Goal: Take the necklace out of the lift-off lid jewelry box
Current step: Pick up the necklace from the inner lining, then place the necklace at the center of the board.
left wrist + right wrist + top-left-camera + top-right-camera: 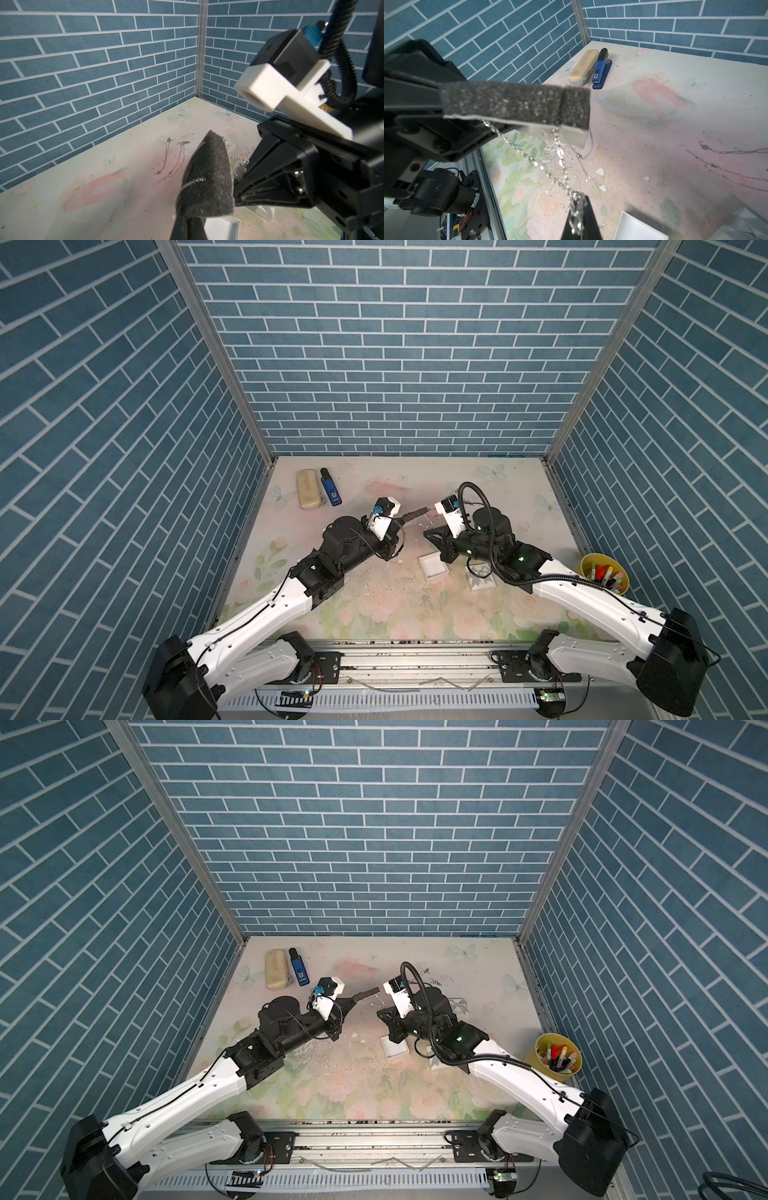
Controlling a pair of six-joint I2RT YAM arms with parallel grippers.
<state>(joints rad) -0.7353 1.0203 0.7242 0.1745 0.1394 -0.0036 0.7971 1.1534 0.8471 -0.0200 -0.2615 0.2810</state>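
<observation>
Here, in the right wrist view, the necklace (529, 158) hangs clear of the box (633, 226), its two strands slanting from the foam insert (512, 104) at centre left down to the right gripper (578, 220) at bottom centre, which pinches them; the left gripper (188, 225) clamps the insert, whose long axis lies across the frame.

The left arm (266, 605) and right arm (582, 593) wear glossy white shells between bulky black joint housings, with thin black cables clipped alongside, a ribbed black hose (487, 506) at the right wrist, a white camera bracket (276, 91), small green lamps (520, 558) and a black tapered right tool (578, 209).
</observation>
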